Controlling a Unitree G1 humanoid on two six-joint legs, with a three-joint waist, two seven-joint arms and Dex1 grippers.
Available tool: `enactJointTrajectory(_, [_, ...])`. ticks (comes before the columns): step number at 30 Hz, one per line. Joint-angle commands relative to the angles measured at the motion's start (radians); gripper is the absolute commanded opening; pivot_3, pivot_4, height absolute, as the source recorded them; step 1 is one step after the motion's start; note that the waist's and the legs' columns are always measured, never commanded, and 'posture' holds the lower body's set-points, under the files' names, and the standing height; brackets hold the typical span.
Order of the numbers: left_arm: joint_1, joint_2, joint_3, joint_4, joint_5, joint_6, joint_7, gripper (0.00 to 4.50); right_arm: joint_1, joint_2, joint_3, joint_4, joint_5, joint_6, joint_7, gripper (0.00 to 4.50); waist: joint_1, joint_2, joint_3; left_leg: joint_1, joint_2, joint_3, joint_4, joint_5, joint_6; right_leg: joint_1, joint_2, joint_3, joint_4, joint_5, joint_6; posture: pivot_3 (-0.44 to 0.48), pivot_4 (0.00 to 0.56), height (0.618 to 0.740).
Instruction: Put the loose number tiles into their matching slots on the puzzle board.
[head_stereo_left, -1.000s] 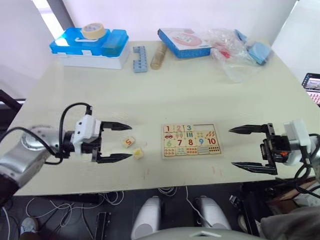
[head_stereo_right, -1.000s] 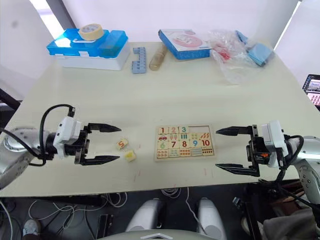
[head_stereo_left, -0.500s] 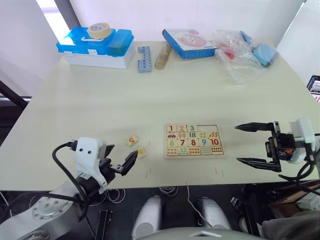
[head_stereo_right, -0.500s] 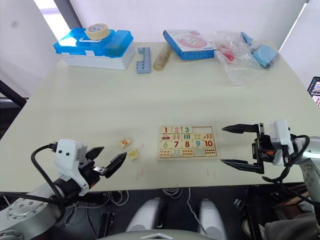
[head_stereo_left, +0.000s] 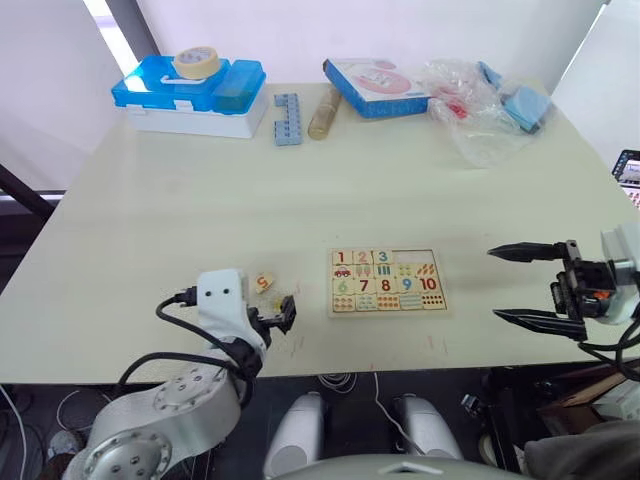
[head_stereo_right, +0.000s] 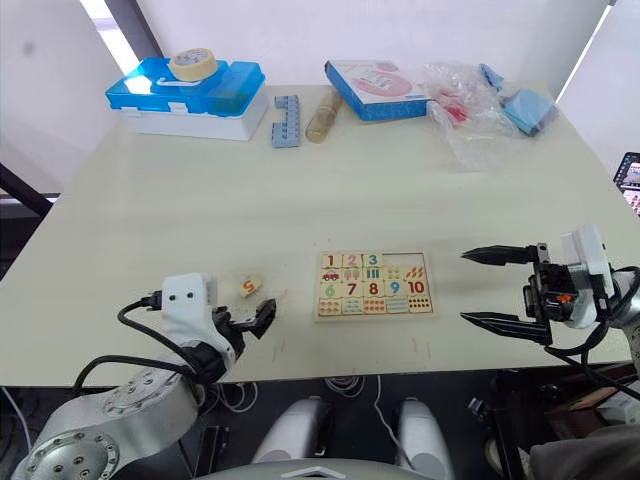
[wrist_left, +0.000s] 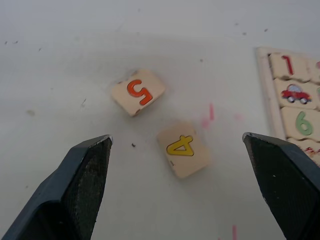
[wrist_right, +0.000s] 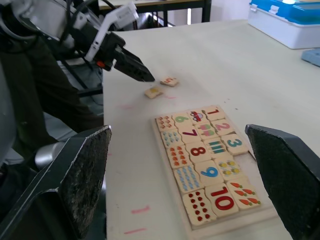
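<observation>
The left gripper (wrist_left: 177, 187) is spread wide over the yellow 4 tile (wrist_left: 183, 149), ready to grab it for the board (head_stereo_left: 385, 283), while the right gripper (head_stereo_left: 532, 283) waits wide open beside the board.

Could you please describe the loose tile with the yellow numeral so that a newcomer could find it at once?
Start at the puzzle board near the table's front edge and look to its left, where two loose tiles lie. The yellow 4 tile is the one nearer the front edge; its neighbour, the 5 tile, carries an orange-red numeral.

Far table edge: blue-lidded box (head_stereo_left: 190, 95) with tape roll (head_stereo_left: 196, 62), brick strip (head_stereo_left: 287, 118), plastic bag (head_stereo_left: 480, 105).
</observation>
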Motion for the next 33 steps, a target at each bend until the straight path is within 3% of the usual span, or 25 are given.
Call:
enactJointTrajectory(1, [-0.046,-0.005,-0.030,0.009,-0.079,0.033,0.124,4.44,-0.013,-0.025,-0.051,-0.005,0.041,0.026,0.027,4.50,0.002,0.000,0.000,0.000,0.000,0.000,0.000,0.000,0.000,0.000,0.000,0.000,0.000,0.000,0.000,0.000,0.150,0.740])
enactJointTrajectory(12, [-0.213,-0.082,-0.117,0.150,-0.172,0.065,0.308,4.44,-0.020,-0.034,-0.076,-0.005,0.046,0.050,0.042,4.50,0.005,0.000,0.000,0.000,-0.003,0.000,0.000,0.001,-0.001,0.000,0.000,0.000,0.000,0.000,0.000,0.000,0.150,0.740])
enactJointTrajectory(20, [-0.245,-0.100,-0.142,0.186,-0.245,0.068,0.372,4.44,-0.037,-0.041,-0.081,0.001,0.049,0.062,0.049,4.50,0.009,0.000,0.000,0.000,-0.005,0.000,0.000,0.001,-0.001,0.000,-0.001,0.000,0.000,0.000,0.000,0.000,0.150,0.740])
enactJointTrajectory(23, [-0.241,-0.098,-0.137,0.184,-0.252,0.061,0.379,3.79,-0.047,-0.048,-0.082,0.010,0.050,0.065,0.056,4.50,0.010,0.000,0.000,0.000,-0.006,0.000,0.000,0.001,-0.002,0.000,-0.001,0.000,0.000,0.000,0.000,0.000,0.150,0.740])
enactJointTrajectory(26, [-0.244,-0.098,-0.137,0.190,-0.254,0.060,0.380,3.79,-0.051,-0.045,-0.078,0.012,0.047,0.063,0.058,4.50,0.014,0.000,0.000,0.000,-0.006,0.000,0.000,0.001,-0.002,0.000,-0.001,0.000,0.000,0.000,0.000,0.000,0.150,0.740])
enactJointTrajectory(29, [-0.245,-0.095,-0.138,0.195,-0.259,0.061,0.373,3.32,-0.047,-0.039,-0.076,0.004,0.049,0.064,0.054,4.50,0.019,0.000,0.000,0.000,-0.006,0.000,0.000,0.001,-0.002,0.000,-0.001,0.000,0.000,0.000,0.000,0.000,0.150,0.740])
enactJointTrajectory(32, [-0.246,-0.090,-0.138,0.195,-0.261,0.064,0.370,2.05,-0.044,-0.035,-0.077,-0.002,0.051,0.065,0.050,4.50,0.024,0.000,0.000,0.000,-0.006,0.001,0.000,0.001,-0.002,0.000,-0.002,0.000,0.000,0.000,0.000,0.000,0.150,0.740])
enactJointTrajectory(33, [-0.244,-0.086,-0.136,0.196,-0.263,0.065,0.370,2.05,-0.043,-0.034,-0.077,-0.003,0.051,0.064,0.049,4.50,0.025,0.000,0.000,0.000,-0.006,0.000,0.000,0.001,-0.002,0.000,-0.002,0.000,0.000,0.000,0.000,0.000,0.150,0.740])
